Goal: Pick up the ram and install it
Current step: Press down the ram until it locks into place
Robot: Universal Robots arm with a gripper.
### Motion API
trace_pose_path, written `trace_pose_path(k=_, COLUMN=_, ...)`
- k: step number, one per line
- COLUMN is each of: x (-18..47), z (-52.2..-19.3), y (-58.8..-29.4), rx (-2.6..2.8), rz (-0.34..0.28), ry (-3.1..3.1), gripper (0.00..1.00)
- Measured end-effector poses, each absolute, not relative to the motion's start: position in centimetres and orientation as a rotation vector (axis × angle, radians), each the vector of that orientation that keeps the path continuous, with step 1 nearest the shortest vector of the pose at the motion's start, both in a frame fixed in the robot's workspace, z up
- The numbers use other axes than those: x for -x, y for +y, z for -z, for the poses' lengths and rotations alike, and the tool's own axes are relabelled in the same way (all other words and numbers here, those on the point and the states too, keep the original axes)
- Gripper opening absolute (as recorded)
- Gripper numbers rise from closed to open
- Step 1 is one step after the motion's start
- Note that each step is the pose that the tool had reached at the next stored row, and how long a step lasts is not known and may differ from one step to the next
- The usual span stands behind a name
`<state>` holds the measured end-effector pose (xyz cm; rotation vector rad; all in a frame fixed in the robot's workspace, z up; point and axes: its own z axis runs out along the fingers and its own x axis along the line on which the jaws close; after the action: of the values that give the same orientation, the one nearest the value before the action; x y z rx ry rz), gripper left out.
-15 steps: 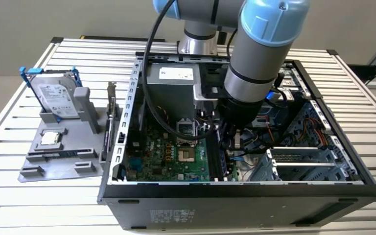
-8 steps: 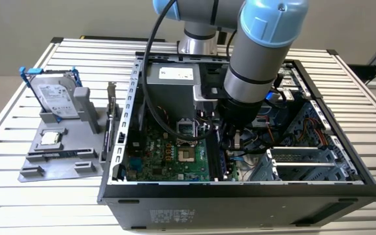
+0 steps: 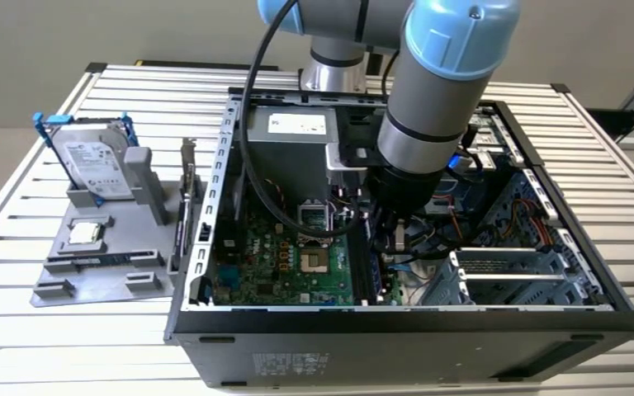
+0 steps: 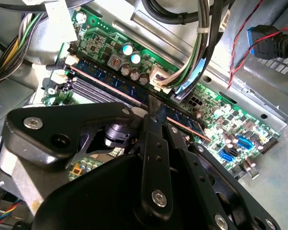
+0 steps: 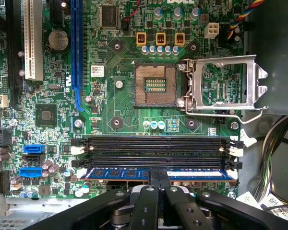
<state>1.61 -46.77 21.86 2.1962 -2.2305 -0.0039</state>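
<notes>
Blue-capped arm reaches down into the case, end effector (image 5: pixel 158 178) gripping the ram (image 5: pixel 120 173) at its slot.

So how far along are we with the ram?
Pickup looks done: the ram is off the table and down at the motherboard's memory slots, with the gripper closed on its middle. In hand: it sits along the slot nearest the gripper, the other slots empty. Left: I can't tell whether it is fully seated or the end clips have latched.

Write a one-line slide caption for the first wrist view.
The claw holds the ram in a motherboard slot beside three empty memory slots, below the open CPU socket.
</notes>
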Motion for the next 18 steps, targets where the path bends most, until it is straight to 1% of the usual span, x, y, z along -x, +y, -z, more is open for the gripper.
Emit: trace_pose_path(k=18, x=-1.61, z=-21.86, y=-46.77, rx=-2.197, rz=0.004, ry=-2.230, gripper=0.00)
